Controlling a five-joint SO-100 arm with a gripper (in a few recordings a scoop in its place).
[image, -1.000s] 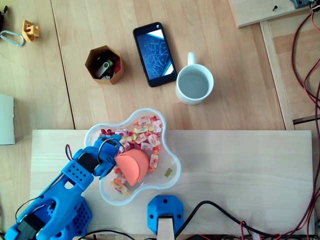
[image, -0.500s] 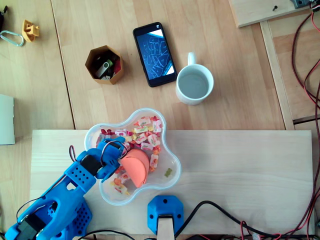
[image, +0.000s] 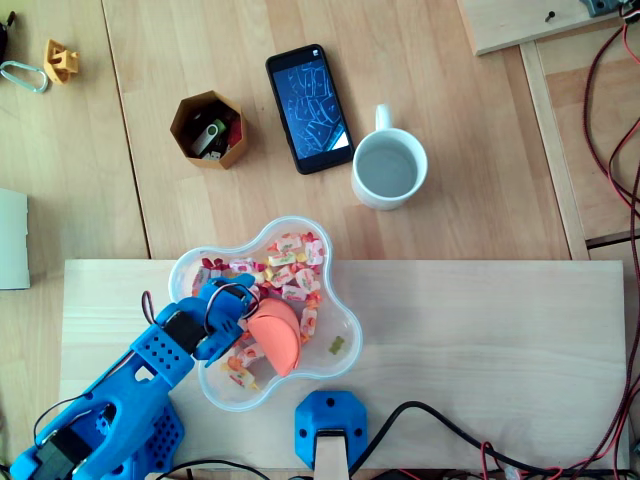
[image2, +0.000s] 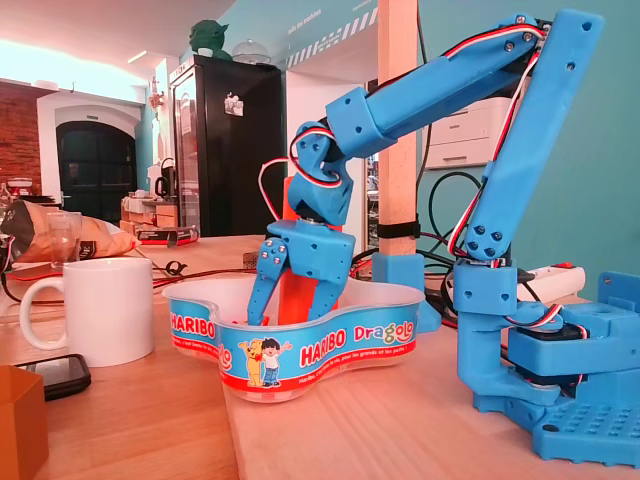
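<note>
candies (image: 288, 262) heaped in Haribo bowl (image: 347, 318), lower centre of overhead view | claw (image2: 270, 315) dipped among them, jaws apart, nothing visibly pinched | step, likely: seeking a grip | next calls for closing on one piece, rising clear of rim | mug (image: 388, 168) upper right

The candy bowl's wall (image: 352, 322) rings the claw (image: 252, 328). Right of it the desk (image: 480, 340) lies bare. The mug (image: 389, 168), phone (image: 309, 107) and hexagonal pot (image: 209, 129) crowd the upper centre.
</note>
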